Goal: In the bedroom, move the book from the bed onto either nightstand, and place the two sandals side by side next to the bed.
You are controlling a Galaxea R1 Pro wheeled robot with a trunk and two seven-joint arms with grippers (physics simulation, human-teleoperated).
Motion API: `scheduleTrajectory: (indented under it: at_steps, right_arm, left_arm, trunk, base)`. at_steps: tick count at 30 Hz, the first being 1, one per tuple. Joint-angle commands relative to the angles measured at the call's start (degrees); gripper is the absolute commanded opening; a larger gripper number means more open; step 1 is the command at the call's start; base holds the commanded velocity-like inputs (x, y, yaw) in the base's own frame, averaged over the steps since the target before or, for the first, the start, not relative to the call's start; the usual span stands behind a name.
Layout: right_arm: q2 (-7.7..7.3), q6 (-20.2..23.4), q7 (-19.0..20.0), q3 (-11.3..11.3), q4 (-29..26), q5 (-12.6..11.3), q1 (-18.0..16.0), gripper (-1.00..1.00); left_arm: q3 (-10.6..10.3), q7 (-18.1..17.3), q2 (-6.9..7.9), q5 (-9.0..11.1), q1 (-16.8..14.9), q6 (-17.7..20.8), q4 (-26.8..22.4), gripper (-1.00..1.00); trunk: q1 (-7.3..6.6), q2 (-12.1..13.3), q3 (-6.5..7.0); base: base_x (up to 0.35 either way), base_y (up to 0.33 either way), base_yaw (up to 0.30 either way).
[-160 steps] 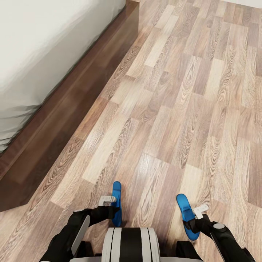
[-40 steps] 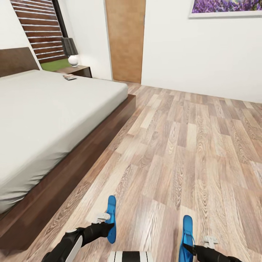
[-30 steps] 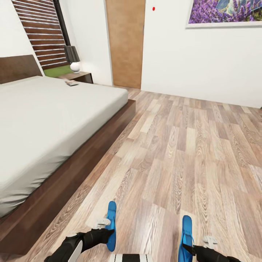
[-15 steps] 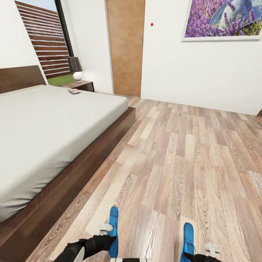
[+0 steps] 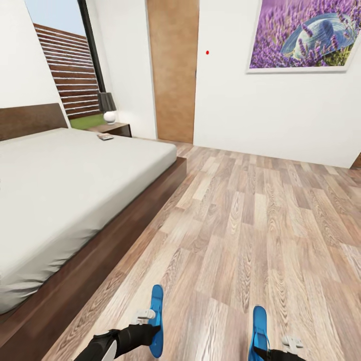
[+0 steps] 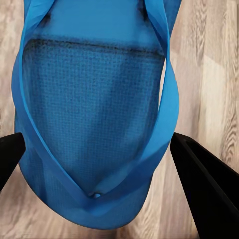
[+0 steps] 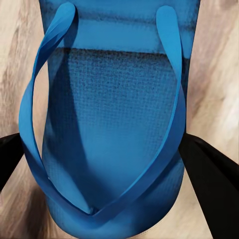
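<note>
In the head view I hold two bright blue sandals low over the wood floor. My left gripper [image 5: 152, 327] is shut on the left sandal [image 5: 157, 313], and my right gripper [image 5: 279, 350] is shut on the right sandal [image 5: 258, 328]. The left wrist view has its sandal [image 6: 94, 109] between the dark fingers [image 6: 204, 189]. The right wrist view has the other sandal [image 7: 109, 124] between its fingers [image 7: 211, 174]. The bed [image 5: 60, 185] lies at the left. The small book [image 5: 105, 136] rests on the mattress's far corner, beside the dark nightstand [image 5: 119, 129].
A lamp [image 5: 107, 106] stands on the nightstand. A wooden door [image 5: 173, 70] is in the far wall, with a lavender picture [image 5: 306, 35] to its right. The bed's dark frame [image 5: 125, 225] runs along my left, and wood floor [image 5: 260, 210] stretches ahead and right.
The head camera has tilted up, bringing the bed's far end, nightstand, door and picture into view. Both sandals stay in the grippers, now lower in the picture.
</note>
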Motion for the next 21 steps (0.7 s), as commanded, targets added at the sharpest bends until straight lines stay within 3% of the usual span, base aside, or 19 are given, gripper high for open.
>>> scheduleTrajectory:
  at_steps: [1, 21]
  right_arm:
    - [0.02, 0.4, 0.2, -0.2, 0.0, -0.4, 0.0, -1.00]
    - [0.04, -0.4, 0.2, -0.2, 0.0, -0.5, 0.0, -1.00]
  left_arm:
    - [-0.1, 0.1, 0.02, 0.5, 0.0, 0.5, -0.1, -1.00]
    - [-0.1, 0.0, 0.02, 0.5, 0.0, 0.5, -0.1, -1.00]
  trunk:
    - [-0.03, 0.0, 0.18]
    - [-0.55, 0.3, 4.61]
  base:
    - [0.000, 0.000, 0.000]
    - [0.000, 0.000, 0.000]
